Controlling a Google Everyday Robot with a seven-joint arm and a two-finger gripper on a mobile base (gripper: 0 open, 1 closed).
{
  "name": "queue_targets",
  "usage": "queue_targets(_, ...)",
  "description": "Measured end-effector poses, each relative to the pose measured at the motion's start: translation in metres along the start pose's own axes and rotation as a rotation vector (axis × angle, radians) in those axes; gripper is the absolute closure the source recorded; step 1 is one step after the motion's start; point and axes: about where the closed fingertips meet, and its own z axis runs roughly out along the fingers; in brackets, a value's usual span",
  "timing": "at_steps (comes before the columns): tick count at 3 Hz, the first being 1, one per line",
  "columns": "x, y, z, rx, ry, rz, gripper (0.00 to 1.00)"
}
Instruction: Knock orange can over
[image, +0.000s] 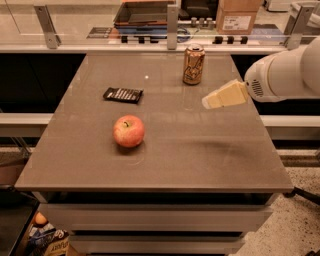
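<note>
The orange can (193, 64) stands upright near the far edge of the grey table (165, 150), tan-orange with a silver top. My gripper (209, 101) reaches in from the right on a white arm, its pale yellow fingers pointing left. It hovers above the table, a little to the right of the can and nearer to the camera, not touching it.
A red-yellow apple (128, 131) sits left of the table's middle. A flat black snack wrapper (123, 94) lies behind it. A rail with metal posts (172, 20) and a cardboard box (239, 15) stand beyond the far edge.
</note>
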Motion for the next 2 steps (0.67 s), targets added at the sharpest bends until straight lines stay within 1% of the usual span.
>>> queue_targets(1,-0.002,-0.017,0.016,0.048,-0.09,0.037,0.0)
queue_targets(2,-0.008,-0.036,0.03,0.083,-0.148,0.032,0.0)
